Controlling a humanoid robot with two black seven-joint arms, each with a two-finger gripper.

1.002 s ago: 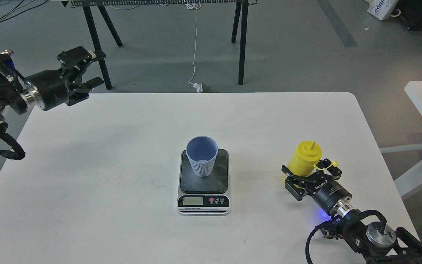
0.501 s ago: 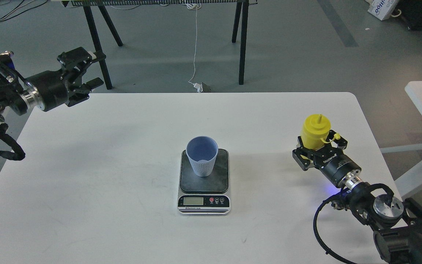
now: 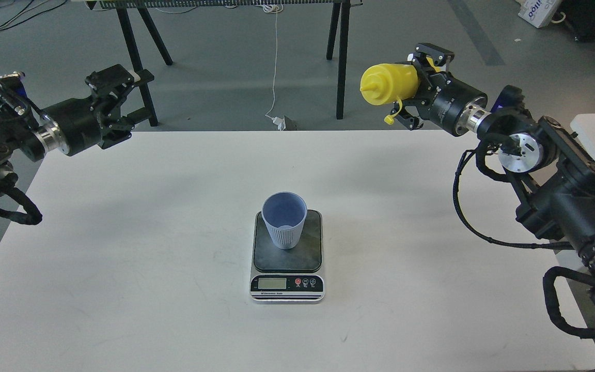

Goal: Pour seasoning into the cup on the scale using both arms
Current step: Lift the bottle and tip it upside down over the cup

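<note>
1. Head view is showing the right gripper [image 3: 417,85] clamping the yellow squeeze bottle [image 3: 386,84], lying sideways, nozzle pointing left.
2. The light-blue cup [image 3: 284,220] is sitting on the kitchen scale [image 3: 287,258], well below-left of the nozzle.
3. The left gripper [image 3: 116,101] is holding nothing, fingers seemingly spread.

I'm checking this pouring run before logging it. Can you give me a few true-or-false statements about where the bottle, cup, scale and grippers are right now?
1. The right gripper holds the yellow seasoning bottle tipped on its side, nozzle pointing left. True.
2. The blue cup stands upright on the scale. True.
3. The bottle's nozzle is inside the cup. False: the bottle is held up beyond the far edge of the table, well away from the cup.
4. The left gripper is clamped on the cup. False: it hangs near the table's far left corner, holding nothing.
5. The bottle's cap is on the nozzle. False: it dangles below on its tether.
</note>
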